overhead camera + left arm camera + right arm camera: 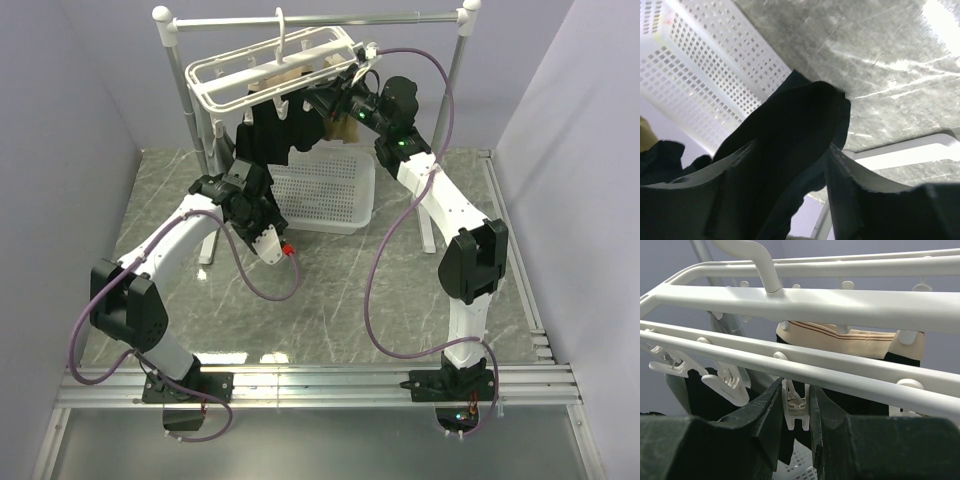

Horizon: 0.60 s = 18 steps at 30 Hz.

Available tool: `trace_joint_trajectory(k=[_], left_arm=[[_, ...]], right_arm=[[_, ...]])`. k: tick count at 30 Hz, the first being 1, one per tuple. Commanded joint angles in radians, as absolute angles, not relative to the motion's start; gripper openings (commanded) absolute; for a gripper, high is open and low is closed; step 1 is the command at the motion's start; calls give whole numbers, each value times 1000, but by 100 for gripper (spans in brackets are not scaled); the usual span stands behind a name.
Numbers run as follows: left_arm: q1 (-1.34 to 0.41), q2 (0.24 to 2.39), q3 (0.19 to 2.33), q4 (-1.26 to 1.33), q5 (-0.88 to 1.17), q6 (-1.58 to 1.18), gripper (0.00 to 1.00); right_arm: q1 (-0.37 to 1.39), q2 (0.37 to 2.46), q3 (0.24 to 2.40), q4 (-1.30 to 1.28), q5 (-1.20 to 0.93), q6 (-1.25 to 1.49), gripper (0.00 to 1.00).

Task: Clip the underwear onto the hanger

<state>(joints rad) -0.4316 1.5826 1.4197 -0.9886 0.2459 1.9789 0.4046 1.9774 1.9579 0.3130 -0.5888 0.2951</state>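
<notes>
The white hanger [268, 66] [840, 302] hangs by its hook from the rail. The black underwear [272, 135] [790, 125] droops below it above the basket. My left gripper [262, 168] [790, 152] points down, its jaws apart around a bunched fold of the underwear that brushes both fingers. My right gripper [336, 100] [796, 390] is at the hanger's right end, shut on a white clip peg [796, 404] that dangles from the nearest bar; the peg is pinched from both sides. Black cloth [705, 395] hangs behind the pegs.
A tan-beige garment [850, 339] is clipped at the hanger's far side. The white perforated basket [335, 190] [700, 65] sits on the marble table [875, 50] under the hanger. The grey rail stand [320, 20] with white knobs carries the hanger; its foot [905, 152] lies nearby.
</notes>
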Motion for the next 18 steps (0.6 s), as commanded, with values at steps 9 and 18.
trace_joint_trajectory(k=[9, 18], left_arm=[[-449, 1586, 1410, -968, 268, 2372, 16], [-460, 1718, 1875, -1305, 527, 2016, 0]], right_arm=[[390, 1962, 1956, 324, -600, 307, 0], [390, 1951, 1947, 319, -603, 308, 0]])
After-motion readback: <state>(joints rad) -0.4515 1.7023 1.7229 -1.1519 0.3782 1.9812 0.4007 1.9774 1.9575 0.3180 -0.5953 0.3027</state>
